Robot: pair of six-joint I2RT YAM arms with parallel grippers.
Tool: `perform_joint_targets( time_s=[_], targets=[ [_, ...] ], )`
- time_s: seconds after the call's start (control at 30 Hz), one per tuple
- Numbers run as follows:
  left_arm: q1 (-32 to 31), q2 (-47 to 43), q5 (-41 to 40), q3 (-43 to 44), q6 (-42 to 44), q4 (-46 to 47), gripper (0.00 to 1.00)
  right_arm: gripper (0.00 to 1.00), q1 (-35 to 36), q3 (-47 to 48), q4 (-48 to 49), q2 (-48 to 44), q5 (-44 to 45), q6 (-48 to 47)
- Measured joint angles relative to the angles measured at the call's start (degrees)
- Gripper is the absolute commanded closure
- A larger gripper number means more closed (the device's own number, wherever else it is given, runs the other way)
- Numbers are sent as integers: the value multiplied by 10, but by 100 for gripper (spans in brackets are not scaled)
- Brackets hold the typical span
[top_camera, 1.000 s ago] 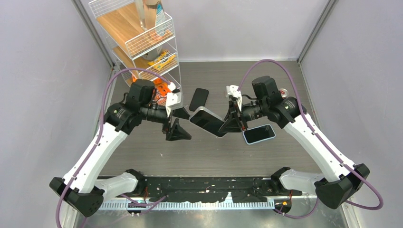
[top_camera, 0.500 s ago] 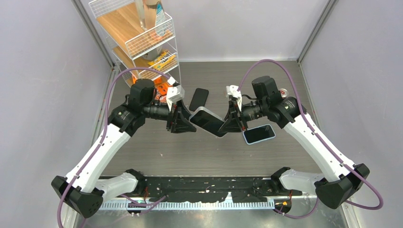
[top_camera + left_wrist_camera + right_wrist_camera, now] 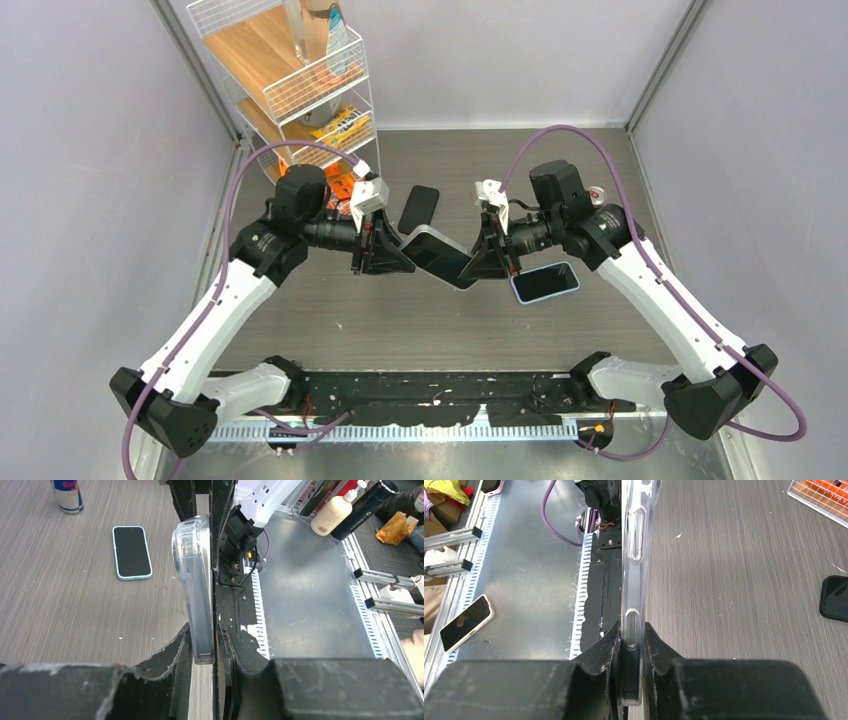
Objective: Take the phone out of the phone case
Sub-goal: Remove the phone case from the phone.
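Bench check, working from the near edge outward.

- I am reading the wood-grain table (image 3: 430,320) as bare in front of the arm bases.
- The phone (image 3: 442,260) is sitting inside the clear phone case (image 3: 196,570), not yet out. The pair is hanging tilted above the middle of the table, between the two arms.
- Left gripper (image 3: 398,255): it is closing around the left end of the case. In the left wrist view its jaws are standing narrow, one finger (image 3: 182,647) on each side of the case.
- Right gripper (image 3: 482,258): it is clamping the opposite end. In the right wrist view the jaws are pressing narrow on the case, with a side-button cutout sitting right between the fingers (image 3: 659,647).
- A light-blue-cased phone (image 3: 545,282) is lying screen-up on the table just to the right of the right gripper, apart from the held pair.
- A black phone (image 3: 419,208) is lying flat just beyond the held case, toward the back.
- A can (image 3: 67,495) is standing upright on the table; I am seeing it best in the left wrist view.
- A wire rack (image 3: 300,80) with wooden shelves is standing in the far left corner. I am not making out its contents beyond some orange and yellow packaging.
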Motion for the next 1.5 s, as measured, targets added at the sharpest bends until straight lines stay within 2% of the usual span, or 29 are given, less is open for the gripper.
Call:
perform_joint_targets(
  time_s=[0.27, 0.4, 0.57, 0.87, 1.0, 1.2, 1.5],
  targets=[
    [0, 4, 5, 0, 26, -15, 70, 95, 0, 0, 0, 0, 0, 0],
    [0, 5, 5, 0, 43, -28, 78, 95, 0, 0, 0, 0, 0, 0],
    [0, 8, 5, 0, 54, -40, 100, 94, 0, 0, 0, 3, 0, 0],
    [-1, 11, 7, 0, 85, -43, 100, 94, 0, -2, 1, 5, 2, -2],
    [-5, 12, 19, 3, 153, -70, 100, 94, 0, -7, 1, 5, -4, -6],
    [-20, 34, 24, 50, 294, -178, 100, 95, 0, -23, 7, 5, -34, -10],
    [-35, 65, 26, 101, 435, -288, 100, 94, 0, -49, 33, 5, -69, 8]
  ],
)
